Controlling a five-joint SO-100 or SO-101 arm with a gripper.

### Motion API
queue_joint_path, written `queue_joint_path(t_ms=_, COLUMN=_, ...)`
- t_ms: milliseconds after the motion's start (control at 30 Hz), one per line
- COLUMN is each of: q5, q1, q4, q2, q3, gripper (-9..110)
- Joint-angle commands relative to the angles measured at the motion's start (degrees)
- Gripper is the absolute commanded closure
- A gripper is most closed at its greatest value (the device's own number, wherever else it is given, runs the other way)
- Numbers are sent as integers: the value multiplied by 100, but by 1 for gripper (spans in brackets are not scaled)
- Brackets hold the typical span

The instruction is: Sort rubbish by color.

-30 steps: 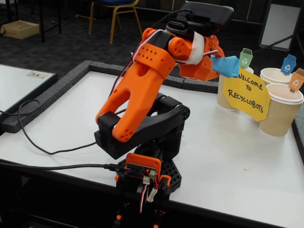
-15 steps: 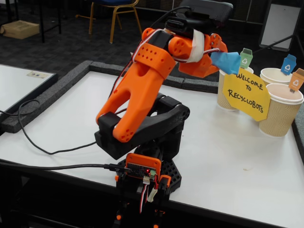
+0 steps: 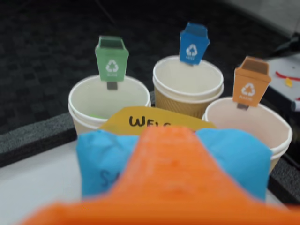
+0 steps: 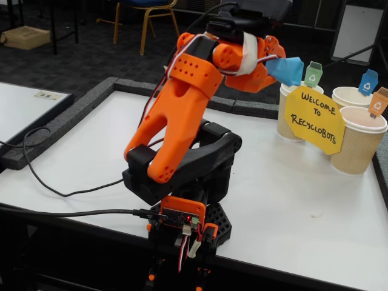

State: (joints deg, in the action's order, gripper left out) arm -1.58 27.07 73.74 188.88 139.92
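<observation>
three ribbed paper cups [image 4: 357,142] stand together at the far right of a white desk [image 4: 291,206]. each carries a small bin-shaped tag: green [image 3: 111,61], blue [image 3: 193,43], orange [image 3: 251,84]. a yellow sign [image 4: 315,118] reading "welcome to recyclobots" leans across their fronts. a black cable [image 4: 54,182] trails over the desk's left edge. a yellow-legged chair [image 4: 145,15] stands on dark carpet behind.

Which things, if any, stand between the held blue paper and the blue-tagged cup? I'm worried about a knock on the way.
The orange tool holds the crumpled light blue paper lump raised above cup height. The yellow welcome sign and the green-tagged beige cup sit lower, before the blue-tagged beige cup. Nothing visible blocks a path over them.
</observation>
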Motion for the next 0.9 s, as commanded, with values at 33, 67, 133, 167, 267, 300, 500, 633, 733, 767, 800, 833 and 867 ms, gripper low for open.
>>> queue_joint_path(t_ms=33, q5=105, q1=-132, q4=-229, q2=0, q3=-686, gripper=101)
queue_joint_path(t_ms=67, q5=105, q1=-132, q4=-229, q2=0, q3=-686, gripper=101)
queue_joint_path(t_ms=133, q5=105, q1=-132, q4=-229, q2=0, q3=-686, gripper=101)
queue_joint_path(t_ms=167, q5=105, q1=-132, q4=-229, q2=0, q3=-686, gripper=101)
queue_joint_path(t_ms=267, q5=105, q1=-229, q4=-211, q2=0, q3=-712, gripper=101)
queue_joint_path(t_ms=300, q5=105, q1=-299, q4=-211, q2=0, q3=-729, gripper=101)
queue_joint_path(t_ms=500, q5=35, q1=-598, q4=-510, q2=-545, q3=-1055, gripper=101)
queue_joint_path(t_ms=633, q5=18, q1=-527, q4=-879, q2=-1573, q3=-1591, gripper=101)
queue_joint_path(t_ms=733, q5=18, q1=-123, q4=-1283, q2=-2637, q3=-2092, gripper=101)
queue_joint_path(t_ms=767, q5=18, q1=35, q4=-1521, q2=-2909, q3=-2180, gripper=101)
queue_joint_path(t_ms=800, q5=18, q1=176, q4=-1723, q2=-3199, q3=-2276, gripper=101)
queue_joint_path(t_ms=833, q5=18, q1=299, q4=-1863, q2=-3551, q3=-2417, gripper=101)
queue_joint_path(t_ms=867, q5=18, q1=396, q4=-1960, q2=-3946, q3=-2610, gripper=101)
